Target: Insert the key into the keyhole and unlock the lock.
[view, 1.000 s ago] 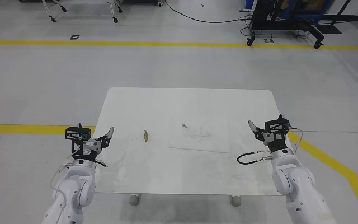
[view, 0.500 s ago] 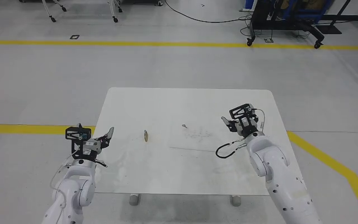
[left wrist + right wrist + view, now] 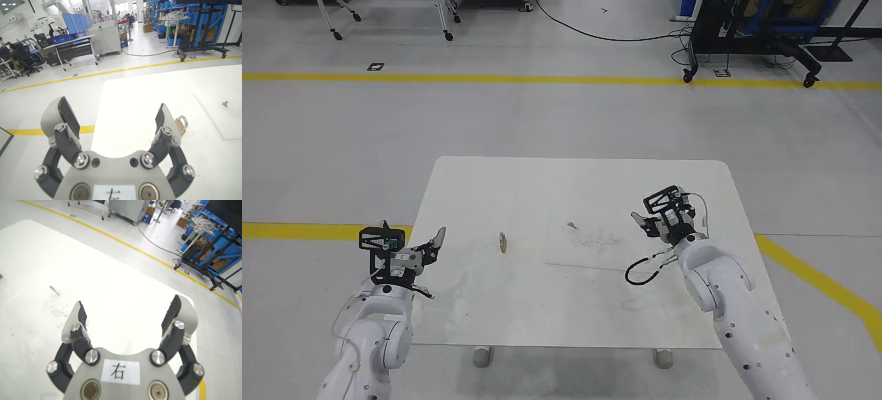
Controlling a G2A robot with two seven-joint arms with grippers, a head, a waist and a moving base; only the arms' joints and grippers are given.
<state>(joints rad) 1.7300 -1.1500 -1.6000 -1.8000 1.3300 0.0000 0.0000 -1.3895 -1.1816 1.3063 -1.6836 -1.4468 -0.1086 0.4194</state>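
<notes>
**Right arm swings in over the bench; key and lock lie untouched**

Right hand (image 3: 662, 210) has come in from the bench's right edge and now hangs over the right part of the top, on the key's right and well apart from it. Its jaws are spread wide with nothing between them, as the right wrist view (image 3: 128, 302) shows. Nothing else has shifted: the key, the lock and the left arm are where they were a second ago.

The key (image 3: 572, 225) lies flat near the middle of the bench (image 3: 572, 180), at the far left corner of a thin white sheet (image 3: 602, 258) laid on the top. From the right wrist it is a small grey sliver (image 3: 53, 290) ahead of the jaws, with a scatter of dark scuffs on the sheet beside it. From the left wrist it shows farther off (image 3: 225, 103).

The lock (image 3: 502, 241), a small brass padlock with a silver shackle, sits on the bare top to the left of the sheet, apart from the key. The left wrist view has it just past one fingertip (image 3: 181, 125).

Left hand (image 3: 410, 240) hovers at the bench's left edge, jaws wide apart and empty (image 3: 113, 106), near the lock but not touching it.

Yellow lines (image 3: 542, 78) cross the floor around the bench.
</notes>
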